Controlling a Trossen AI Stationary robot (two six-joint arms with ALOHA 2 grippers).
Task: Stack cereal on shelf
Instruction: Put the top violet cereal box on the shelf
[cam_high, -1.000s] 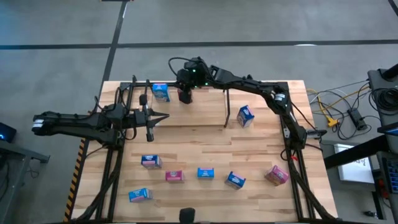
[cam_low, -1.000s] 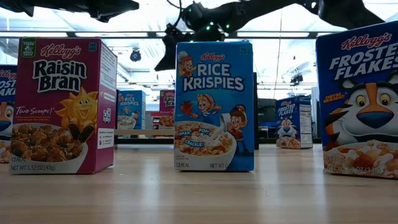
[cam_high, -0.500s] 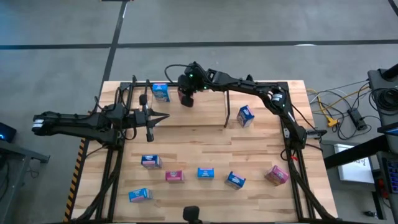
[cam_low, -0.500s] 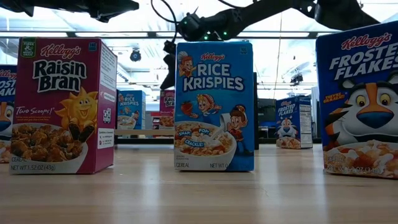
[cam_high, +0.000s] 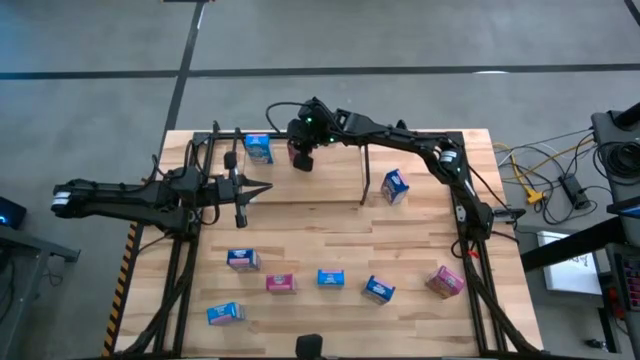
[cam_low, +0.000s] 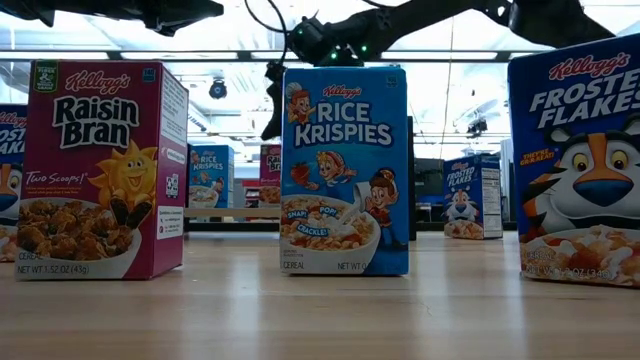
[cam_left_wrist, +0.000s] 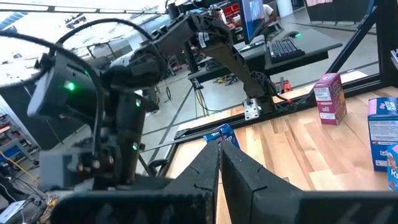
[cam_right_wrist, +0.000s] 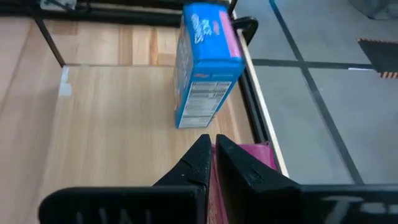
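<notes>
Concrete floor with dark lines all around, and a pale wood bench in the middle with the black rod shelf along its far side. Right gripper is over the far-left part of the shelf, fingers shut and empty by a pink cereal box, with a blue box standing just left of it. Another blue box sits by the shelf's right end. Six more boxes are spread along the near side. Left gripper hangs over the left part of the bench, fingers together, holding nothing.
</notes>
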